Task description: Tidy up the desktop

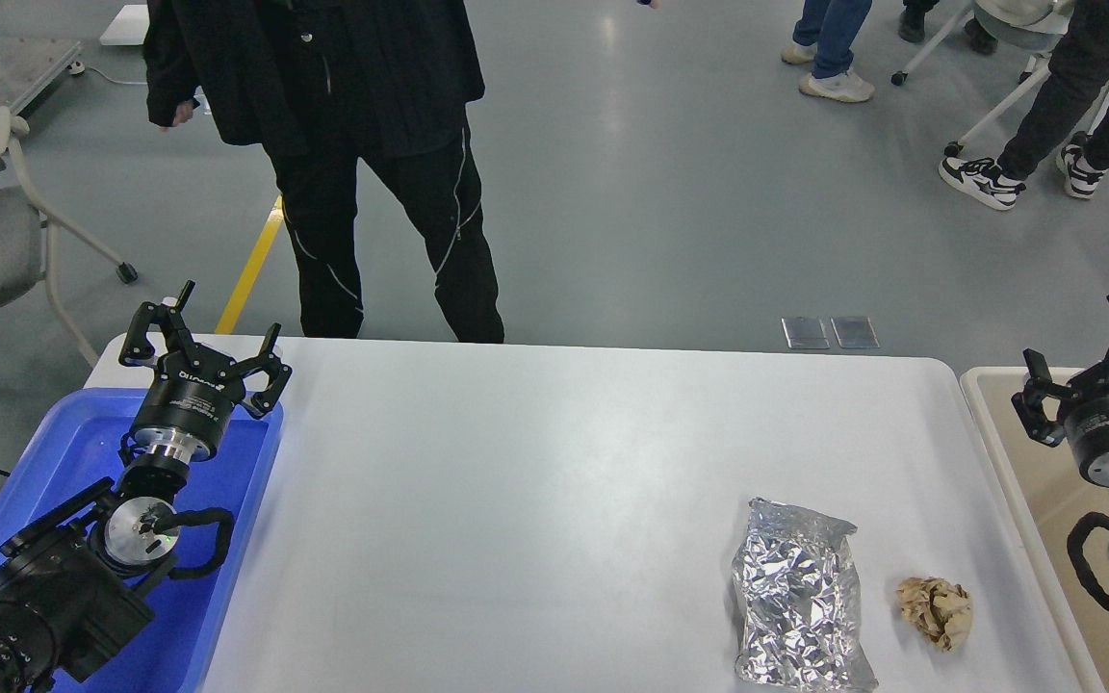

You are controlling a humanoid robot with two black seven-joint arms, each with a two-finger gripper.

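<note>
Desktop (535, 462): fills the middle; near edge cut off.
Foil bag (798, 608): near right, brown wad (936, 610) beside it.
Left gripper (208, 337): spread wide, empty, over blue tray (54, 452).
Right gripper (1089, 361): spread wide, empty, partly cut off, over bin (1026, 481).

the white surface (535, 481) holds a crumpled foil bag (798, 597) near its right front, with a crumpled brown paper ball (936, 610) just beside it. the left gripper (206, 345) hangs spread over the blue tray (227, 481); the right gripper (1089, 366) hangs spread over the beige bin (1007, 423).
</note>
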